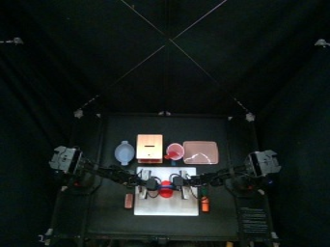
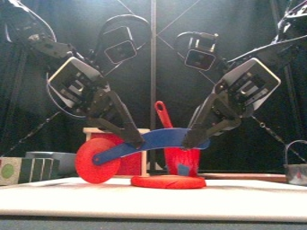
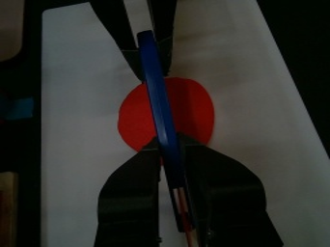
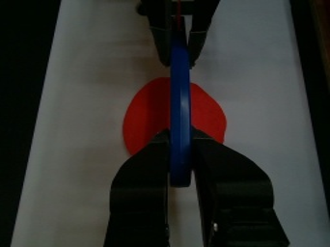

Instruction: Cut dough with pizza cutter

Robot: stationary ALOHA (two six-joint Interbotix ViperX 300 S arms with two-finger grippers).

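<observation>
The dough point(image 2: 168, 181) is a flat red lump on the white board point(image 2: 72, 193). The pizza cutter has a red wheel point(image 2: 100, 160) and a blue handle point(image 2: 162, 139), and hangs level just above the dough. My left gripper point(image 2: 126, 137) is shut on the handle near the wheel. My right gripper point(image 2: 198, 135) is shut on the handle's other end. In the left wrist view the handle point(image 3: 157, 96) runs across the dough point(image 3: 194, 111) from my left gripper point(image 3: 175, 159). In the right wrist view the handle point(image 4: 180, 96) crosses the dough point(image 4: 149, 116) from my right gripper point(image 4: 180, 159).
Behind the board stand a pinkish-red cup point(image 1: 175, 151) holding a red utensil point(image 2: 162, 112), a tan box with a slot in its top, a pink plate point(image 1: 202, 151) and a blue-grey bowl point(image 1: 123, 151). Small orange items point(image 1: 129, 201) lie beside the white board point(image 1: 168, 205).
</observation>
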